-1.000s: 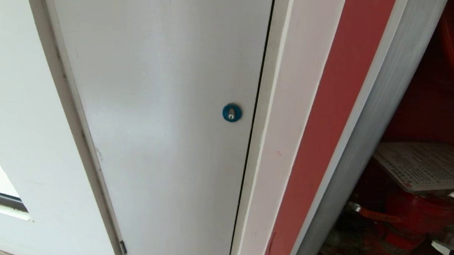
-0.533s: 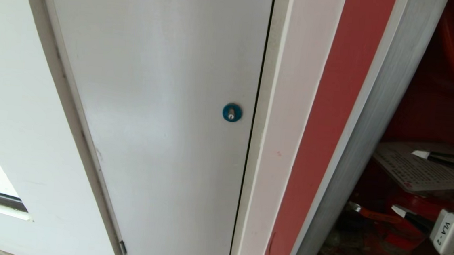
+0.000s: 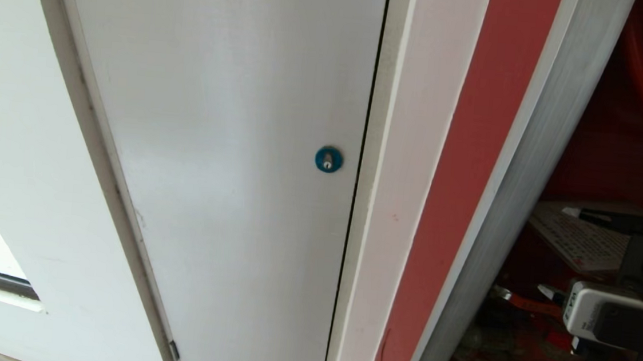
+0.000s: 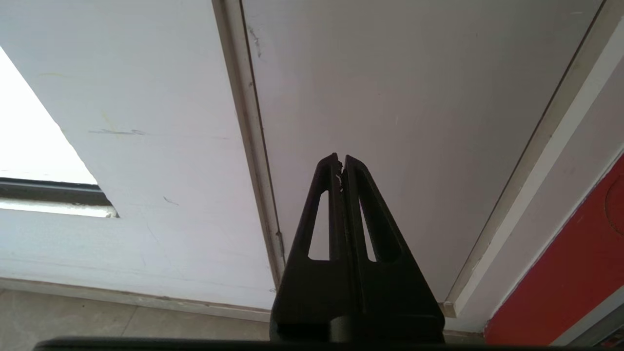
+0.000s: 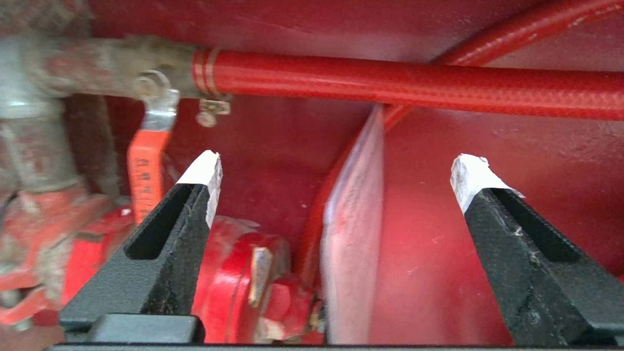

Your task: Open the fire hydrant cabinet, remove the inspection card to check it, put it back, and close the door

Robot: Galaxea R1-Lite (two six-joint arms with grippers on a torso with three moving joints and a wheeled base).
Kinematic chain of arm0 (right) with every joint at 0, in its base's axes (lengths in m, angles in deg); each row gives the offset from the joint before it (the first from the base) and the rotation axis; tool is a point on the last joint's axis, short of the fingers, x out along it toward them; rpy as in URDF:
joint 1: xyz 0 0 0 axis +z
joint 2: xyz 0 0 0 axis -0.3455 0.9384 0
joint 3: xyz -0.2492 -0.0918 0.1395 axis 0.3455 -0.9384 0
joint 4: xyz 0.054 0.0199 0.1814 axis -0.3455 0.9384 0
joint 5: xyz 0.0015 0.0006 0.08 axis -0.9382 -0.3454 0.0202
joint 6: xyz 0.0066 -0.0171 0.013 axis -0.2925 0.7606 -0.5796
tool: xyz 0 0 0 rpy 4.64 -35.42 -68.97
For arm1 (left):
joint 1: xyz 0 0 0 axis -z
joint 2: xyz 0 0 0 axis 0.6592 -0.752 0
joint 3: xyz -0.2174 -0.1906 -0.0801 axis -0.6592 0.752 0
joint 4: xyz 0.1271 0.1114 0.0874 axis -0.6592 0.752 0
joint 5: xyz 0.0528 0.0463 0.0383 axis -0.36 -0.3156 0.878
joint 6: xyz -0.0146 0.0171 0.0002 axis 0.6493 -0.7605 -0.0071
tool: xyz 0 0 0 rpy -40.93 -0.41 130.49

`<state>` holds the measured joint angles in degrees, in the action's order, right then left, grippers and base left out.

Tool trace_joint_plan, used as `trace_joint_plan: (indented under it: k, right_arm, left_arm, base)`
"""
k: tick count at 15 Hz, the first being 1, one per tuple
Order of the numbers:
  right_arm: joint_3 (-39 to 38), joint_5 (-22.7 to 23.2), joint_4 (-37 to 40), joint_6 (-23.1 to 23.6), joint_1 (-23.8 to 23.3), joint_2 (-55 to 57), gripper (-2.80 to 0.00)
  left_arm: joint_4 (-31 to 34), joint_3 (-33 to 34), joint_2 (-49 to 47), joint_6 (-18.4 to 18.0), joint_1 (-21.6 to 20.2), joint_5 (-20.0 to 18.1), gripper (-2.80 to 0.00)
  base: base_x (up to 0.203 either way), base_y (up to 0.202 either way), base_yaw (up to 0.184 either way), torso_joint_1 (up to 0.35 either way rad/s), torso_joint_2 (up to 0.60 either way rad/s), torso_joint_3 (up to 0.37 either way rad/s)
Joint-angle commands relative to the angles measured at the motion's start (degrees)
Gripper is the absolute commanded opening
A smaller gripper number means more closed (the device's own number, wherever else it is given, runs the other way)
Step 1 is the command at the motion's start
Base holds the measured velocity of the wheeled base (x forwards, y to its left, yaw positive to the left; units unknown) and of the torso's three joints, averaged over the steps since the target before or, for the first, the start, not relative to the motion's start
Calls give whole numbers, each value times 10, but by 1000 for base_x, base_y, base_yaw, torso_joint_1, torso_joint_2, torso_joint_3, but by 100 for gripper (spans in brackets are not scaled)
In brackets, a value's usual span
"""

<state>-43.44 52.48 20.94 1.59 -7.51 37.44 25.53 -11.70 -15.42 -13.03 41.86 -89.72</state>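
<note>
A white wall (image 3: 10, 121) carries a plain pale grey panel (image 3: 227, 138) with a blue round lock (image 3: 329, 159). Right of it stands the tall silver-framed fire hydrant cabinet (image 3: 535, 163), open, its inside red. My right gripper (image 5: 336, 170) is inside it, jaws spread wide and empty, the thin pale grey-white inspection card (image 5: 353, 234) edge-on between them, touching neither, resting above the red valve (image 5: 234, 287). My left gripper (image 4: 341, 161) hangs before the grey panel, jaws pressed together on nothing.
</note>
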Motion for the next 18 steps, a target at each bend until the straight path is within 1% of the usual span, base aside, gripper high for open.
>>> trace_joint_plan:
  k: [1,4,5,7,10,18]
  right_arm:
    - [4,-2,-23,5,0,22,0]
    - [3,-13,-65,5,0,45,0]
    - [3,-16,-73,5,0,51,-280]
    - [4,-20,-72,6,0,51,-280]
    - [3,-40,-72,8,-1,49,-280]
    - [1,-45,-72,20,-3,39,-280]
  left_arm:
    - [1,0,-1,0,0,0,-280]
    - [1,0,-1,0,0,0,-280]
    - [1,0,-1,0,0,0,-280]
    - [1,0,-1,0,0,0,-280]
    - [1,0,-1,0,0,0,-280]
    - [1,0,-1,0,0,0,-280]
  base:
    - [0,0,0,0,0,0]
    - [0,0,0,0,0,0]
    - [0,0,0,0,0,0]
    - [0,0,0,0,0,0]
    - [0,0,0,0,0,0]
    - [0,0,0,0,0,0]
